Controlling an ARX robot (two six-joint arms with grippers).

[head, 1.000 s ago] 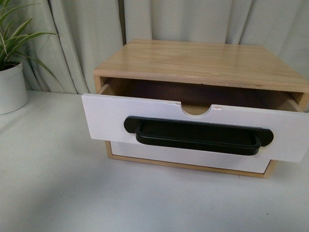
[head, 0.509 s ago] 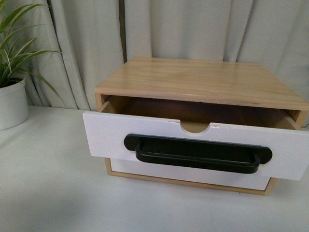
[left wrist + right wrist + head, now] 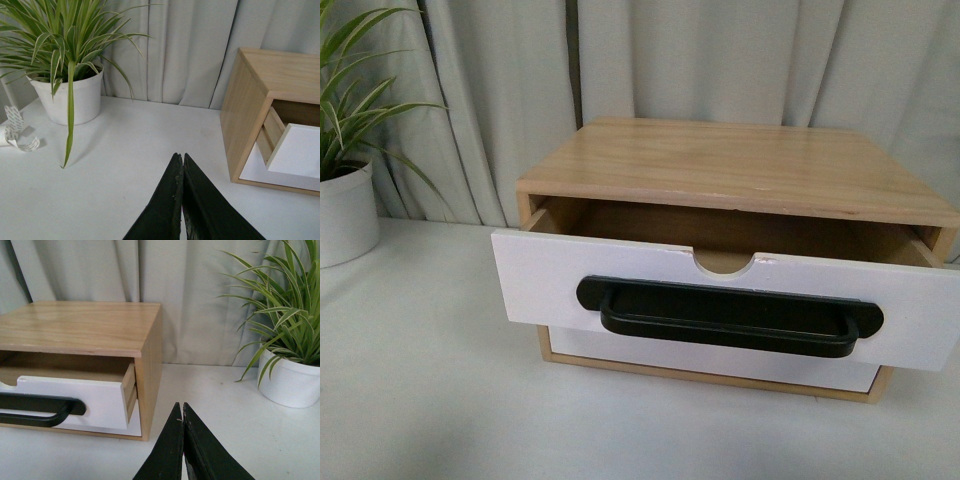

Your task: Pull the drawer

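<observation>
The drawer (image 3: 550,278), white-fronted with a long black bar handle (image 3: 728,316) and a half-round notch in its top edge, stands pulled partly out of a light wooden cabinet (image 3: 740,165). Neither gripper shows in the front view. My left gripper (image 3: 179,158) is shut with nothing in it, over the white table to the left of the cabinet (image 3: 247,105); the drawer's front (image 3: 300,155) juts out there. Equally shut and holding nothing, my right gripper (image 3: 180,407) hovers off the cabinet's right side (image 3: 150,355), apart from the drawer (image 3: 95,395) and its handle (image 3: 40,410).
A plain white drawer front (image 3: 720,365) sits shut below the pulled one. A potted plant in a white pot (image 3: 345,210) stands at the table's left, another white pot (image 3: 290,380) at the right. Curled tape strips (image 3: 15,132) lie beside the left pot. Grey curtains hang behind.
From one second ago to half a second ago the cabinet and drawer sank lower in the front view, as if the camera tilted up. Since then nothing has moved.
</observation>
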